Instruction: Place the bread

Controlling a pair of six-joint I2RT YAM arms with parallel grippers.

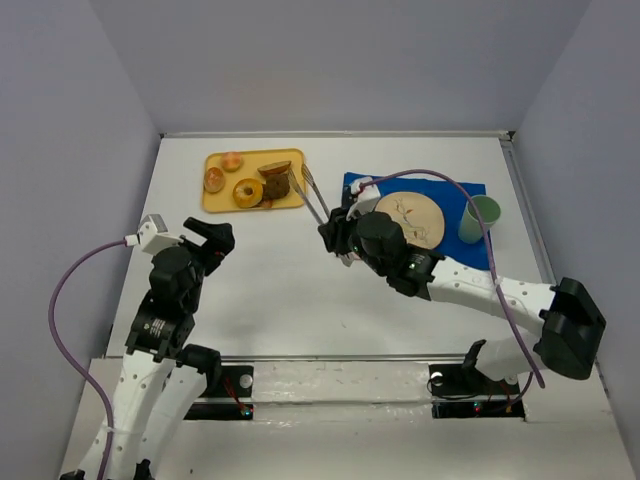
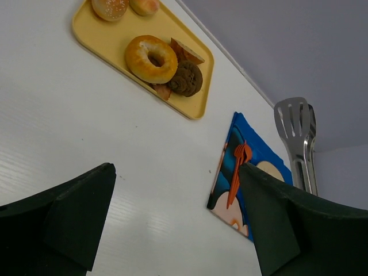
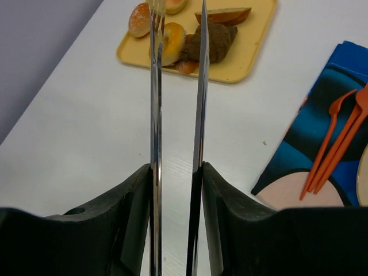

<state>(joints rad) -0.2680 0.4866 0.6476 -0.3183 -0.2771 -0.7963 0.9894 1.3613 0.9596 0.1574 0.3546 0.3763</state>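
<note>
The bread (image 1: pixel 276 187) is a dark brown chunk lying on the yellow tray (image 1: pixel 222 203), next to a ring doughnut (image 1: pixel 248 191); it also shows in the wrist views (image 2: pixel 185 79) (image 3: pixel 214 41). My right gripper (image 1: pixel 337 233) (image 3: pixel 177 169) is shut on the handles of metal tongs (image 1: pixel 314 198) (image 3: pixel 155 86). The tongs' two arms stand slightly apart and point at the tray. Their tips hang by the tray's right end, beside the bread, with nothing between them. My left gripper (image 1: pixel 211 240) (image 2: pixel 175 172) is open and holds nothing, at the table's near left.
The tray also holds a tan wedge slice (image 1: pixel 274 168) and round buns (image 1: pixel 214 179). To the right lies a blue mat (image 1: pixel 470 192) with a wooden plate (image 1: pixel 410 218), a green cup (image 1: pixel 478 220) and orange cutlery (image 3: pixel 336 144).
</note>
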